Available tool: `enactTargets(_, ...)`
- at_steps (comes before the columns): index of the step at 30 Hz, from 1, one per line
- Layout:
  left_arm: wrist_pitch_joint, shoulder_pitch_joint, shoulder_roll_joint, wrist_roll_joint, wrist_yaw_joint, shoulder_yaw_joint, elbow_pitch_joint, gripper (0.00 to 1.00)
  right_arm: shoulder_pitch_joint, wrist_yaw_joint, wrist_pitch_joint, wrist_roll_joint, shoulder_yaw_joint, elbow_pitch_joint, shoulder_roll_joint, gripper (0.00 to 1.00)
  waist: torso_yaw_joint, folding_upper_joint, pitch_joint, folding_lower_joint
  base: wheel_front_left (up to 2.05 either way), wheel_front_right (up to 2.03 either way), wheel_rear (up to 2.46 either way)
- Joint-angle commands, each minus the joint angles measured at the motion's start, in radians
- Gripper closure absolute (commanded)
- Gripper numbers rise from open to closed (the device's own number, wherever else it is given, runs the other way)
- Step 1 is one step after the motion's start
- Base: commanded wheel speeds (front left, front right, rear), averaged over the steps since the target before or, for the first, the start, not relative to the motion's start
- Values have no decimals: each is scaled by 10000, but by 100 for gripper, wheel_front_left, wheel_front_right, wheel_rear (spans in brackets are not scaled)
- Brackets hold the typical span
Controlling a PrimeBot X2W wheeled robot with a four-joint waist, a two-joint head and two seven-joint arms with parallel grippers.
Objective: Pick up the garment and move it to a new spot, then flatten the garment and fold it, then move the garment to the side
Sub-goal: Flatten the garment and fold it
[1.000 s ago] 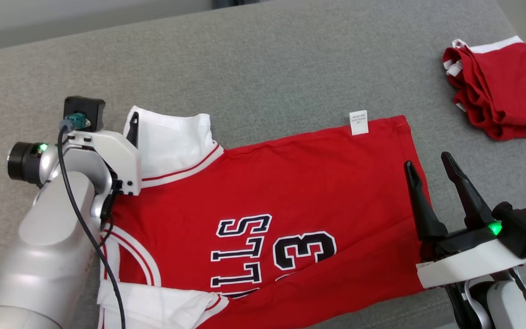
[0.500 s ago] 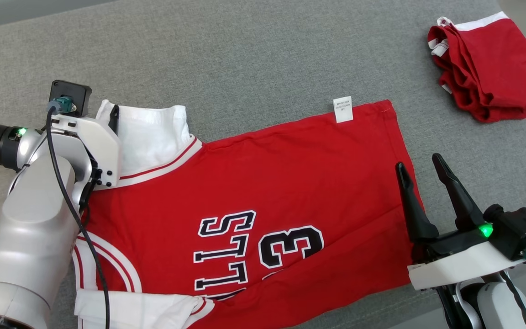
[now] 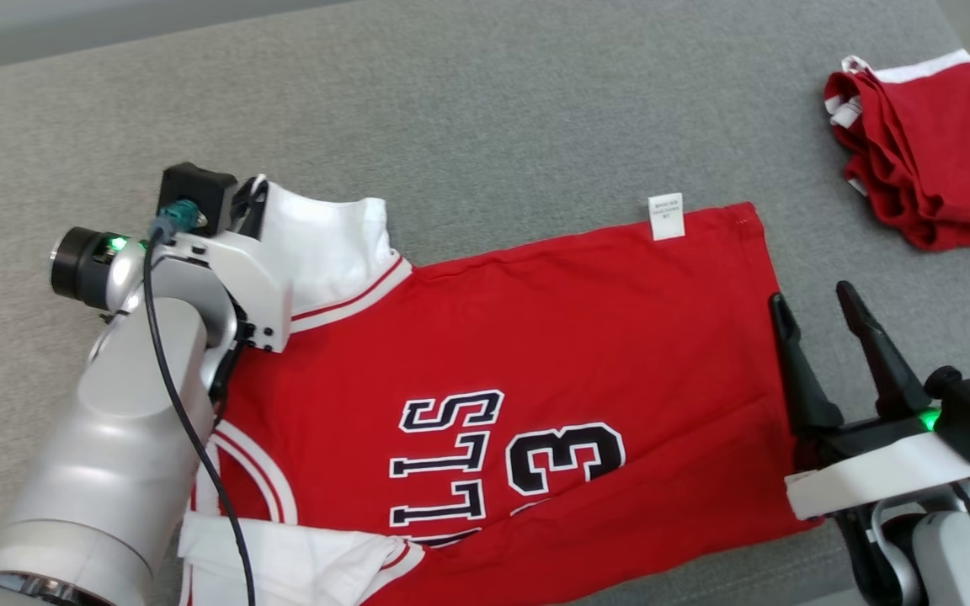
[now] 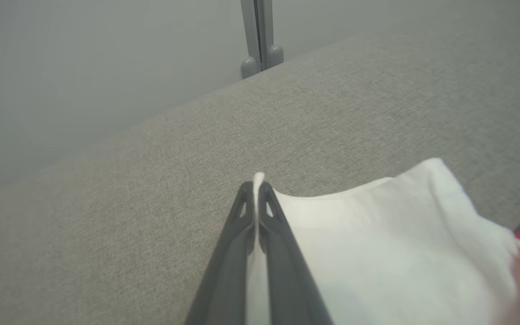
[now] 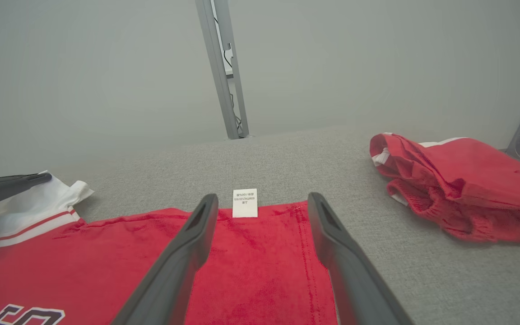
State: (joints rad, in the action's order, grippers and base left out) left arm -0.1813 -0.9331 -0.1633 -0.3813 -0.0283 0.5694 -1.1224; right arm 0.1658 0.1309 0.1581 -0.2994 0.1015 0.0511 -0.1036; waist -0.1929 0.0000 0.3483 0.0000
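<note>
Grey surface [image 3: 485, 101] carrying a flat red jersey [image 3: 552, 337].
The left arm [image 3: 131, 404] hides part of the jersey's neckline, and its lettering is cut off below; the left hand [image 4: 255, 189] is clamped on its white sleeve corner, the right hand [image 3: 811, 291] spread apart at its hem.

I read black, white-edged letters "LLS" [image 3: 447, 459] and a "3" [image 3: 565, 459], turned sideways, on the red-and-white fabric jersey [image 3: 552, 320], toward its 6 o'clock edge. The small white care tag [image 3: 666, 216] at 1 o'clock has print too tiny to read.
</note>
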Motion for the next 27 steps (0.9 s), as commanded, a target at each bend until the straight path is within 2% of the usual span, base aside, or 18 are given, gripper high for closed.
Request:
enactTargets(1,-194,104,-39,-85,-2,-33,88,100,164,-4,-73,-42,-95,98,-147,0,239,0,-198,0,0,0,0)
enactTargets(7,-754,718,292,-218,-154,-66,911,100,630,-4,-661,-624,-742,1056,-622,0,941,0,-559,0,0,0,0)
enactTargets(14,-845,1542,249,-138,-71,-142,2843,100,1545,-6,-1187,-1233,-1099,2884,-1449,0,1673,0,-625,0,0,0,0)
enactTargets(20,-839,2482,98,-132,143,-277,4669,100,2520,-4,-1405,-1558,-928,4497,-2100,0,2168,0,-443,0,0,0,0)
enactTargets(27,-674,3065,17,-259,320,-187,5798,100,3484,-4,-1666,-2060,-514,5944,-2603,0,2564,0,-259,0,0,0,0)
